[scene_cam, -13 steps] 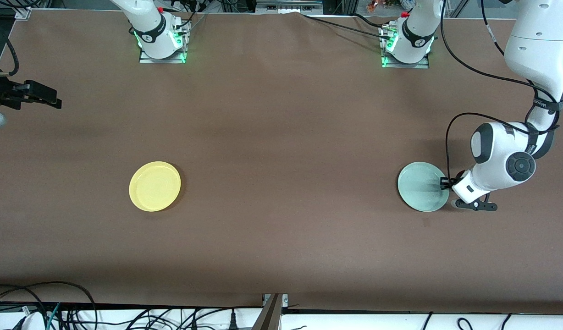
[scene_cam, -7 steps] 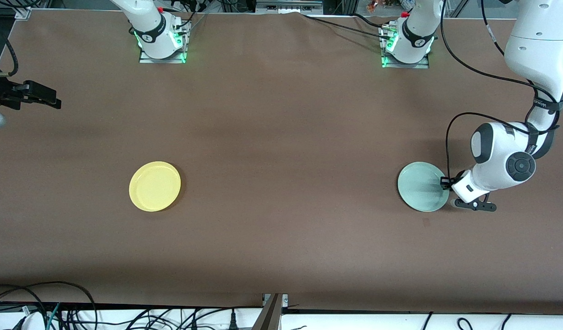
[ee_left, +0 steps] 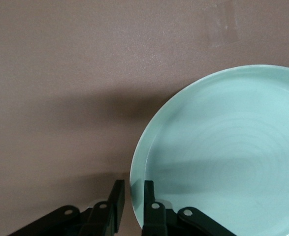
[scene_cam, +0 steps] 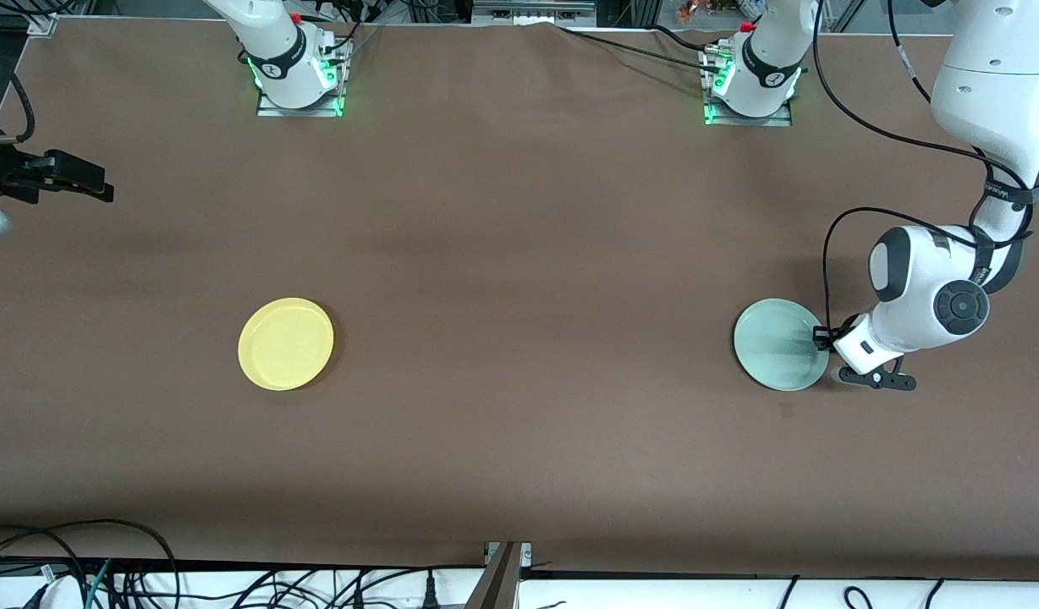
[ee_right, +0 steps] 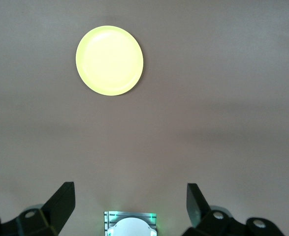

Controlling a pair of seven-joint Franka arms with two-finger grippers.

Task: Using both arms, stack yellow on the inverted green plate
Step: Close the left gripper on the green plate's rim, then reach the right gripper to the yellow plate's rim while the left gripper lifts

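Early stage, by the look of things: nothing stacked yet, nothing flipped. Green plate (scene_cam: 780,344) lying rim-up on the brown table (scene_cam: 519,254) toward the left arm's end, hollow face showing in the left wrist view (ee_left: 223,152), so inversion not yet done. Left gripper (ee_left: 132,206) down at table level at the plate's edge, fingers (ee_left: 150,196) drawn close together with the rim between them but not yet pinched, one finger inside the rim and one outside. Probably the start of the lift-and-turn.

Yellow plate (scene_cam: 286,343) also rim-up, flat on the table toward the right arm's end, well apart from the green one and about as near the front camera. Untouched, no gripper near it.

Right gripper (ee_right: 129,201) held high at the right arm's end of the table, fingers spread wide, nothing between them; waiting, with the yellow plate (ee_right: 109,60) in sight below.

Both plates empty: nothing resting in either hollow.

Left to do, as judged: turning the green plate over, setting it down, then carrying yellow across and placing it on top.
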